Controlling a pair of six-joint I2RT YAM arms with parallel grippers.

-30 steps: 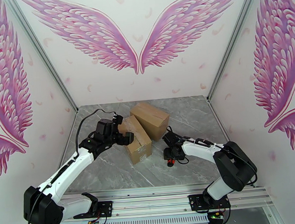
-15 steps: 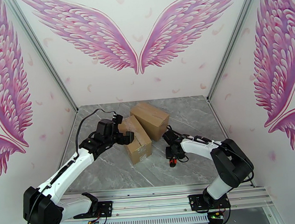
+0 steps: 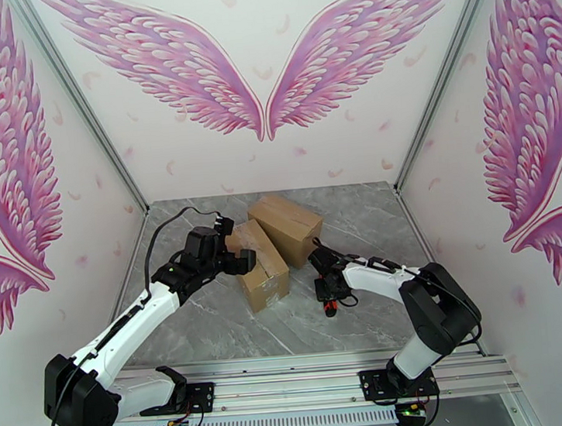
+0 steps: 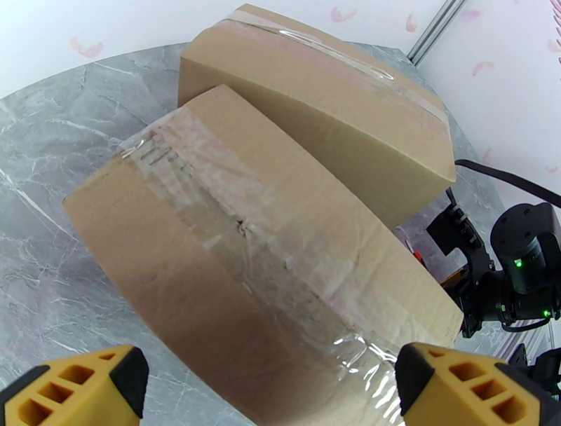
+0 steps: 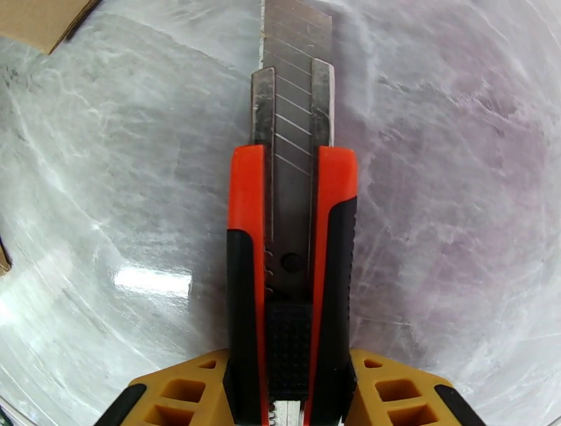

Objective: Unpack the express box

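Two taped brown cardboard boxes lie side by side on the grey marble table: a nearer express box [image 3: 262,272] [image 4: 259,280] and a farther one [image 3: 286,225] [image 4: 329,105]. My left gripper [image 3: 233,252] [image 4: 270,389] is open, its yellow fingers [image 4: 77,385] spread wide on either side of the nearer box's end, apart from it. A red-and-black utility knife [image 5: 289,231] [image 3: 328,308] lies flat on the table right of the boxes, blade extended. My right gripper [image 3: 327,290] [image 5: 289,392] is low over it, its fingers pressed against both sides of the handle.
The table [image 3: 359,219] is bounded by side walls and metal corner posts [image 3: 421,113]. A black cable [image 4: 505,179] trails from the right arm near the far box. A corner of cardboard [image 5: 42,21] shows at the top left of the right wrist view.
The right gripper's fingers have narrowed onto the knife handle, and the right arm has shifted slightly left. The left arm and both boxes have not moved.
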